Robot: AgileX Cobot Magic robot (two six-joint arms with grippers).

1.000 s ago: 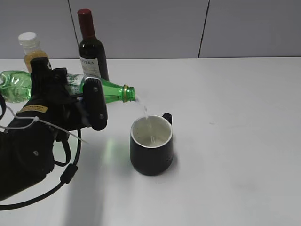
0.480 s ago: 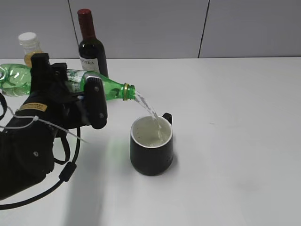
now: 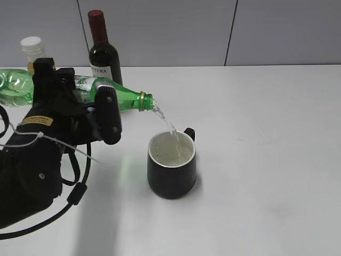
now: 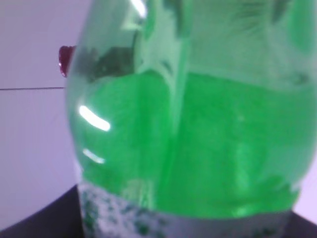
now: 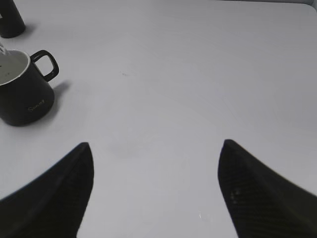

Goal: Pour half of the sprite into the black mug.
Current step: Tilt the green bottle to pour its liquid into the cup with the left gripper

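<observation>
Over the last second I've tipped the sprite (image 3: 114, 97) further: base higher, trickle now a steady stream off the mouth into the black mug (image 3: 171, 172) on the desk (image 3: 266, 160). Left claw (image 3: 101, 114) is clamped round the bottle's middle; right claw (image 5: 156, 191) is spread wide, empty, off near the mug. I judge it mid-pour, so I'm watching for the halfway level.

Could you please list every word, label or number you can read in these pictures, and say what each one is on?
"TERA": the end of a longer word on the white label of the wine bottle; the rest is hidden.
Pale script on the side of the black mug: too small to read surely.
Yellow sticker on the left gripper: print too small.
Sprite bottle label: mostly hidden by the gripper, blurred in the left wrist view; unreadable.
</observation>
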